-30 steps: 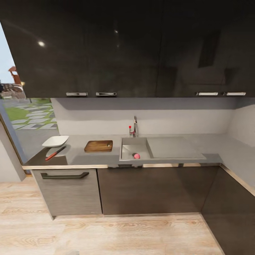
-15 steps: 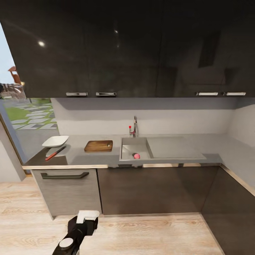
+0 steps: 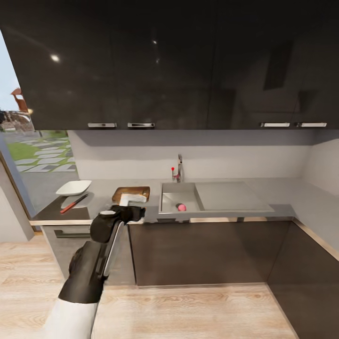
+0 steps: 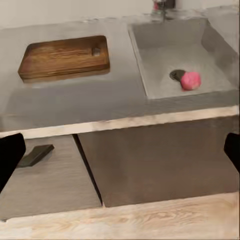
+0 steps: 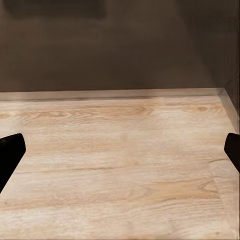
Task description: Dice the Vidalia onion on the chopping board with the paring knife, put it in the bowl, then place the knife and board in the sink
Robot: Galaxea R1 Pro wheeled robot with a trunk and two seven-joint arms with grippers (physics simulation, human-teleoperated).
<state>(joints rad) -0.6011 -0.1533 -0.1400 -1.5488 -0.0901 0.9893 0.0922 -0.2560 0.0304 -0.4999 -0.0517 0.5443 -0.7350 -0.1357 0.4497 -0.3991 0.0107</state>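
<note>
Partly hidden behind the left gripper (image 3: 133, 201), the dark brown wooden chopping board (image 4: 64, 57) lies on the grey counter (image 4: 100, 100). Both grippers stand wide open, empty. Beside the drain in the grey sink (image 3: 172, 192) sits the pinkish-red Vidalia onion (image 3: 181, 207). No writing is legible.
</note>
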